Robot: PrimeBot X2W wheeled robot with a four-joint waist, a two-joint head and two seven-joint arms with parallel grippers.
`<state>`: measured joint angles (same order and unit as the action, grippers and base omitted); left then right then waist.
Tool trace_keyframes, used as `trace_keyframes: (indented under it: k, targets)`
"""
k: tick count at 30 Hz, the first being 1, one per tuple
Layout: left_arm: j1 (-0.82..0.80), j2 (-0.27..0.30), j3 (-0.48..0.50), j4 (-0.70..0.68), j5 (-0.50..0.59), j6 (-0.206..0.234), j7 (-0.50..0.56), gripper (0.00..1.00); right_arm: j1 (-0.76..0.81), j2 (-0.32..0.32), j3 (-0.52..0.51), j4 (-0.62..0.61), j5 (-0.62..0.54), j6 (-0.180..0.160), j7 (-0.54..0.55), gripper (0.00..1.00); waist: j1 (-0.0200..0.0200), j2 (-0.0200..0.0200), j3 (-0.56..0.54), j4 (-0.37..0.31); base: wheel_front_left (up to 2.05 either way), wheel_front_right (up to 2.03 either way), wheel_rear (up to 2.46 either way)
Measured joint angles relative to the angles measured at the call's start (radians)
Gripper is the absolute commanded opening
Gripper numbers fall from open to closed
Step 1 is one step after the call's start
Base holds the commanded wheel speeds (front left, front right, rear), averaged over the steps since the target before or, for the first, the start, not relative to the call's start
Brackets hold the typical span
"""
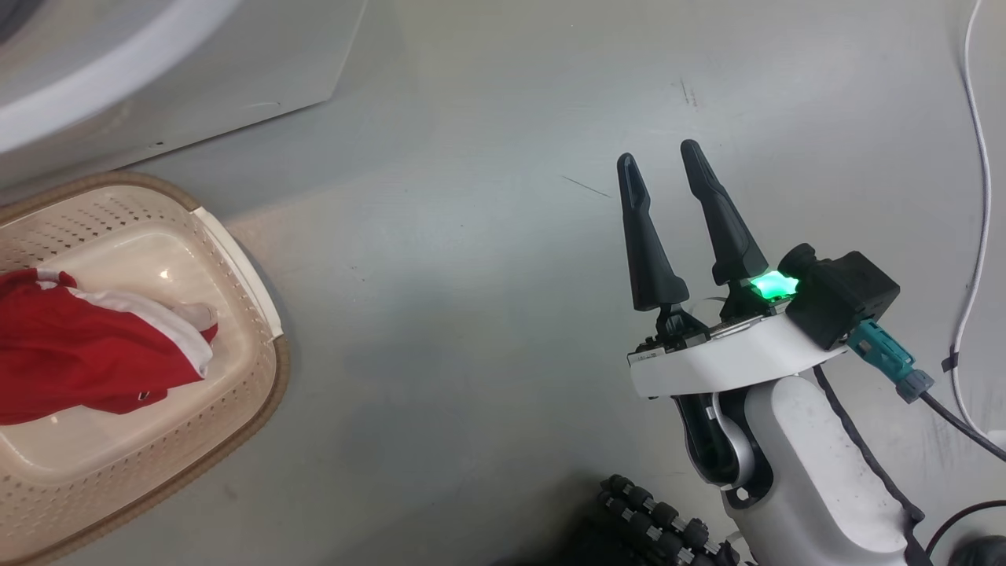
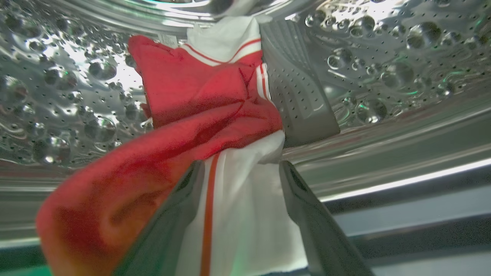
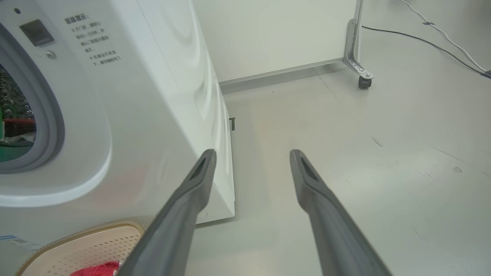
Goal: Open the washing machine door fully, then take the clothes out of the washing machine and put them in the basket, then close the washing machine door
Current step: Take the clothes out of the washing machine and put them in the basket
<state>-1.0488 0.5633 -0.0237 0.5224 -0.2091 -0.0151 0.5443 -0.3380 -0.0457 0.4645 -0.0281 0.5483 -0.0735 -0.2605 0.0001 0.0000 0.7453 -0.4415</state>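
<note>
Risk: if the left gripper (image 2: 241,165) closes on the loose white hem alone, the red garment (image 2: 199,99) may slip free, or snag on the grey paddle (image 2: 299,96) touching it at 2 o'clock, during withdrawal. This gripper reaches inside the drum (image 2: 383,57), fingers spread wide either side of the fabric, not yet clamped. The right gripper (image 1: 660,155) hangs at 3 o'clock over the floor (image 1: 471,236), spread and empty; a second red garment (image 1: 86,354) lies in the basket (image 1: 255,354) at 9 o'clock.

Scuffed grey floor (image 1: 471,236), white cable (image 1: 982,189) — pale panel (image 3: 276,34) on castor (image 3: 363,81)
</note>
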Motion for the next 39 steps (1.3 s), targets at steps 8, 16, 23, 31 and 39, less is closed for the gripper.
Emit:
trace_keyframes:
  k: [8,16,23,31,39]
  targets:
    - [-0.044,0.002,0.003,0.058,-0.001,0.011,0.084,1.00,-0.002,0.000,0.000,0.000,0.004,-0.001,0.000,1.00,0.0000,0.0000,0.002,-0.004,0.00,0.00,0.00]
    - [-0.072,0.000,0.015,0.086,-0.005,0.029,0.132,0.00,-0.005,0.000,0.001,0.001,0.005,-0.001,0.000,1.00,-0.0001,0.0000,0.001,-0.003,0.00,0.00,0.00]
    - [-0.077,-0.006,0.016,0.084,-0.018,0.029,0.128,0.00,-0.011,0.000,0.000,0.001,0.004,-0.001,0.000,1.00,-0.0001,0.0000,0.001,0.001,0.00,0.00,0.00]
    - [-0.075,-0.049,-0.007,0.082,-0.020,0.018,0.053,0.00,-0.021,0.000,-0.012,0.004,-0.014,-0.009,0.000,1.00,-0.0001,0.0000,-0.002,0.019,0.00,0.00,0.00]
    - [-0.061,-0.105,-0.005,0.055,-0.040,0.012,-0.087,0.00,-0.022,0.000,-0.032,0.010,-0.048,-0.010,0.000,1.00,-0.0001,0.0000,-0.009,0.044,0.00,0.00,0.00]
